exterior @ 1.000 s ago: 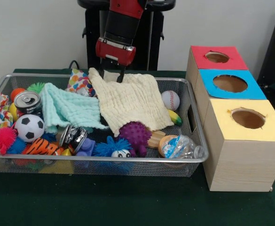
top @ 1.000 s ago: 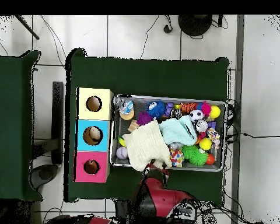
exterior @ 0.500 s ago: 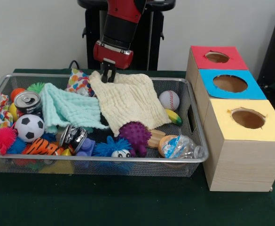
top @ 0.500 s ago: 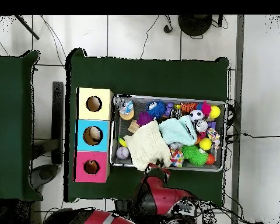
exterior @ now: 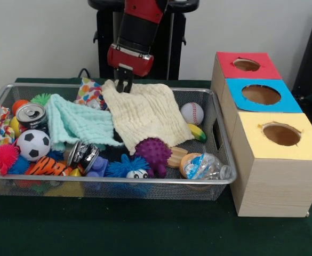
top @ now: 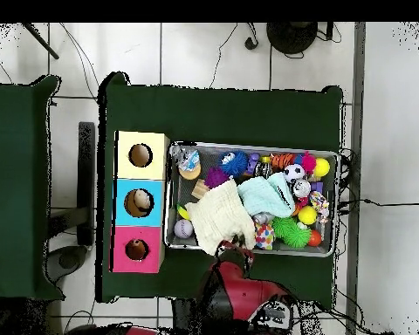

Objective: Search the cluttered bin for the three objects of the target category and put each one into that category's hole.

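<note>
1. The cream muslin cloth (exterior: 145, 114) lies spread across the middle of the wire bin (exterior: 220, 160), its far corner bunched up between the fingers.
2. The fingers (exterior: 124, 84) are drawn together on that corner at the bin's far rim; in the overhead view the gripper (top: 233, 258) sits over the same edge of the cloth.
3. Just beside the fingers, on their left in the front view, is a spotted cloth (exterior: 90, 92), and below that a mint cloth (exterior: 78, 124).
4. To the right of the fingers, past the cream cloth, a baseball (exterior: 193, 113) rests against the bin wall.
5. Nearer the camera lie a purple spiky ball (exterior: 153, 153), a crushed can (exterior: 82, 154) and a soccer ball (exterior: 33, 144).
6. Well to the right, on the green worktop (exterior: 145, 229), stands a wooden box with a red hole (exterior: 246, 64), a blue hole (exterior: 261, 94) and a yellow hole (exterior: 281, 134).
</note>
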Available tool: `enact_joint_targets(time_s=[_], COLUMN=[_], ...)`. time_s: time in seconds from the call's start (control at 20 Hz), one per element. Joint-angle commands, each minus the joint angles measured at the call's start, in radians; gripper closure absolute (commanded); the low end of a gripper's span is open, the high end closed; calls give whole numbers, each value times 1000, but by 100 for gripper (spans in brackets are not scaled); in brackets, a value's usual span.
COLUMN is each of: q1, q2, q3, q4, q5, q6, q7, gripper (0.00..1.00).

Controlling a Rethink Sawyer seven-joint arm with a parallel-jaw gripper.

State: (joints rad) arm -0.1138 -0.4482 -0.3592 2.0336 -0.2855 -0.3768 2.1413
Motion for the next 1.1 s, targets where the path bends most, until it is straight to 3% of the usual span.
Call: enact_joint_targets(time_s=[0.05,0.4,1.1], q1=[-25,-26,1], q2=[-128,-225,-337], q3=[84,112,107], q4=[-92,-62,-42], q5=[27,31,28], q6=[172,293,415], q7=[74,79,72], gripper=[100,100,100])
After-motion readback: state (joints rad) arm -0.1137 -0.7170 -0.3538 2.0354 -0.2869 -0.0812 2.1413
